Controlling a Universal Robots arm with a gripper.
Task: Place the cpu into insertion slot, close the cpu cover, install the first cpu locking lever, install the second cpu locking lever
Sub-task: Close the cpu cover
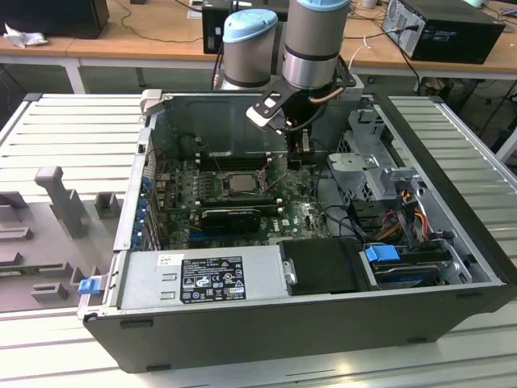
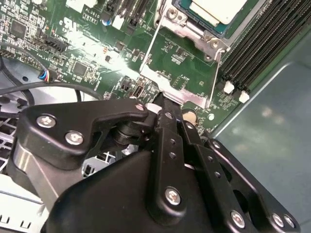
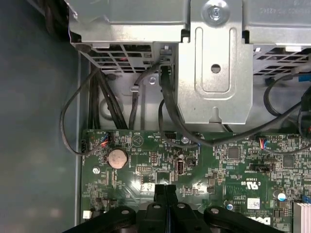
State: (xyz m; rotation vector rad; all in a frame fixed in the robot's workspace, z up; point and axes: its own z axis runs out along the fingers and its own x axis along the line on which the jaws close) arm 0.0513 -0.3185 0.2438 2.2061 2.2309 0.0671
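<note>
Resting in the insertion slot (image 2: 188, 30), the cpu (image 2: 214, 8) lies flat with its pale face up, inside the open computer case (image 1: 323, 323) on the tabletop (image 1: 65, 129). The cpu cover (image 2: 182, 94) stands raised off the socket, green board visible through its window. The hand (image 2: 163, 99) has its fingers (image 3: 160, 194) pressed together, tips against the cover's free edge. Whether that edge is pinched between them cannot be determined.
</note>
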